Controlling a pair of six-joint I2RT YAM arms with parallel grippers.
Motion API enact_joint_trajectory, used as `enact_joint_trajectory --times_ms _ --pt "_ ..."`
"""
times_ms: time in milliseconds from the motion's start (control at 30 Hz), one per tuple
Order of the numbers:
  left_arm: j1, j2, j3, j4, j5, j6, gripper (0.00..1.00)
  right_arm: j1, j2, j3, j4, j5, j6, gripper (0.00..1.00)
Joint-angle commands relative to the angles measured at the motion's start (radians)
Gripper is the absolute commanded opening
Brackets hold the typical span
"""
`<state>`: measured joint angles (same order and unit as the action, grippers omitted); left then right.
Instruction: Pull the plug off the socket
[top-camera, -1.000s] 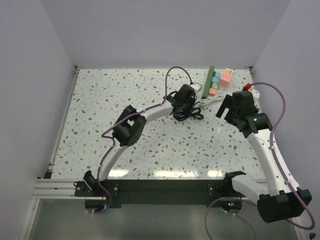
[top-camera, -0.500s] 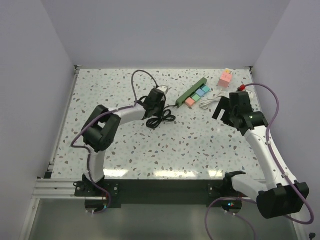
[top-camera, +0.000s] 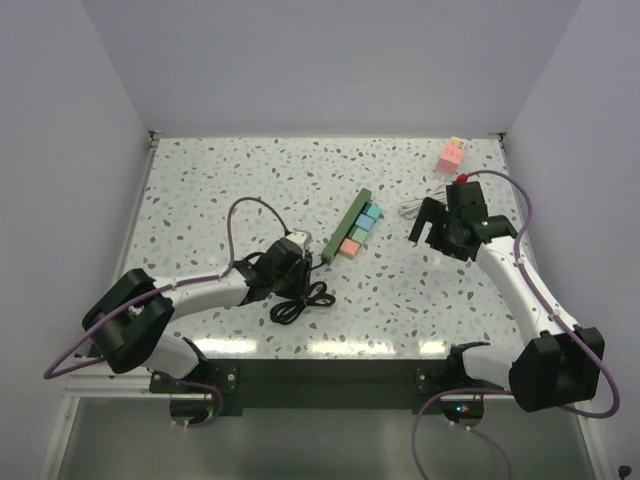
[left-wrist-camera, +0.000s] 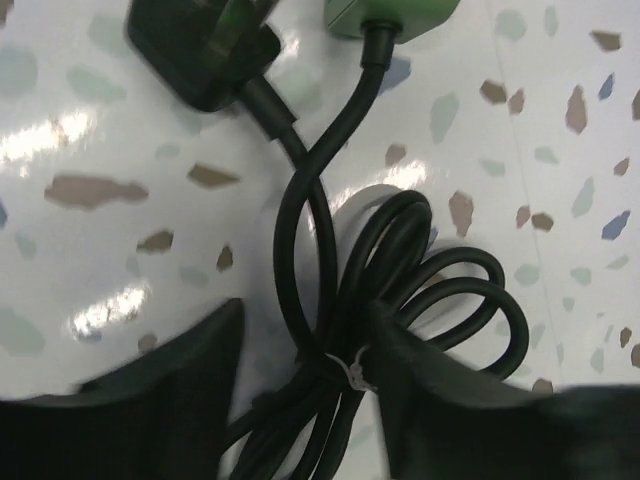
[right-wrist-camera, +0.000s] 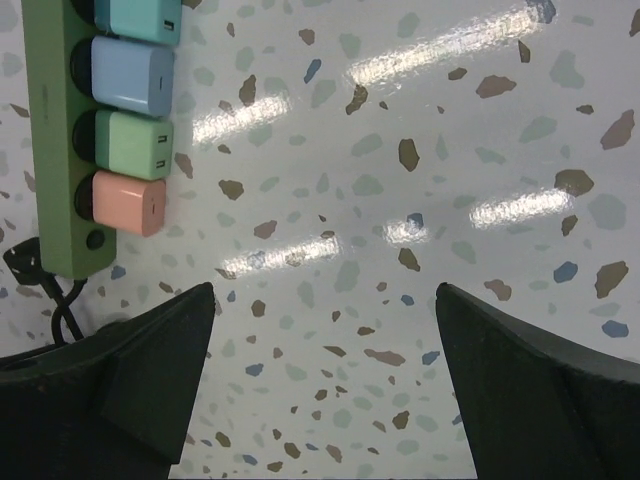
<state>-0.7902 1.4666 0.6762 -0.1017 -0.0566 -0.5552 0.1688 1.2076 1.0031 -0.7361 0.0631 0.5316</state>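
The socket (top-camera: 345, 227) is a dark-green strip lying slantwise mid-table, with several coloured plugs (top-camera: 361, 228) seated in it. The right wrist view shows the socket (right-wrist-camera: 52, 150) with teal, blue, green (right-wrist-camera: 133, 150) and salmon (right-wrist-camera: 128, 203) plugs. Its black cord (top-camera: 300, 296) lies coiled near the front. My left gripper (top-camera: 292, 272) is low over that coil. In its wrist view the left gripper (left-wrist-camera: 310, 320) is open, with the tied cord bundle (left-wrist-camera: 345, 370) between its fingers. My right gripper (top-camera: 430, 226) hovers to the right of the socket. That gripper (right-wrist-camera: 325, 300) stands open over bare table.
A pink cube adapter (top-camera: 452, 153) lies alone at the back right, and a loose white cable (top-camera: 413, 207) lies close behind the right gripper. The cord's black plug (left-wrist-camera: 205, 50) lies beside the socket's cord end (left-wrist-camera: 395, 15). Walls close in the table on three sides.
The socket and its cord have slid from the back right to the middle with my left arm. The left gripper went from shut to open. My right gripper moved a little nearer and left.
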Motion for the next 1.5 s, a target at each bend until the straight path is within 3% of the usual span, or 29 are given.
enact_joint_trajectory --times_ms 0,67,100,133,300,467,867,933,1133,1167,1233,1267,1333,1467 --pt "-0.015 -0.075 -0.032 -0.114 0.012 -0.055 0.66 -0.002 0.007 -0.014 0.047 -0.062 -0.01 0.95" --pt "-0.018 -0.095 0.005 -0.144 0.011 -0.048 0.83 0.0 0.009 -0.02 0.044 -0.062 -0.015 0.95" --pt "-0.021 -0.098 0.055 -0.17 0.005 -0.031 0.97 0.0 0.009 -0.021 0.041 -0.062 -0.018 0.95" --pt "-0.021 -0.098 0.086 -0.182 0.001 -0.023 1.0 0.0 0.006 -0.021 0.038 -0.063 -0.018 0.95" --pt "-0.021 -0.011 0.298 -0.216 -0.041 0.14 1.0 0.0 -0.013 -0.04 0.046 -0.098 -0.019 0.96" --pt "-0.02 0.242 0.501 -0.26 -0.019 0.307 1.0 0.0 -0.031 -0.055 0.052 -0.124 -0.009 0.96" --pt "-0.017 0.403 0.578 -0.254 -0.006 0.432 0.97 0.0 -0.086 -0.09 0.067 -0.178 0.002 0.95" --pt "-0.017 0.445 0.588 -0.254 0.009 0.439 0.91 0.001 -0.085 -0.093 0.072 -0.187 -0.004 0.94" --pt "0.003 0.479 0.527 -0.176 0.047 0.41 0.58 0.0 -0.072 -0.115 0.121 -0.224 -0.001 0.89" --pt "0.008 0.479 0.522 -0.165 0.052 0.405 0.47 0.0 -0.071 -0.118 0.13 -0.232 0.002 0.88" --pt "0.012 0.471 0.505 -0.156 0.076 0.39 0.33 0.0 -0.069 -0.132 0.165 -0.256 0.021 0.87" --pt "0.014 0.465 0.499 -0.151 0.081 0.382 0.16 0.0 -0.068 -0.136 0.178 -0.269 0.028 0.85" --pt "0.02 0.428 0.462 -0.139 0.125 0.351 0.01 -0.002 -0.056 -0.159 0.234 -0.305 0.054 0.82" --pt "0.025 0.324 0.341 -0.026 0.294 0.26 0.0 0.0 -0.025 -0.207 0.361 -0.405 0.126 0.75"
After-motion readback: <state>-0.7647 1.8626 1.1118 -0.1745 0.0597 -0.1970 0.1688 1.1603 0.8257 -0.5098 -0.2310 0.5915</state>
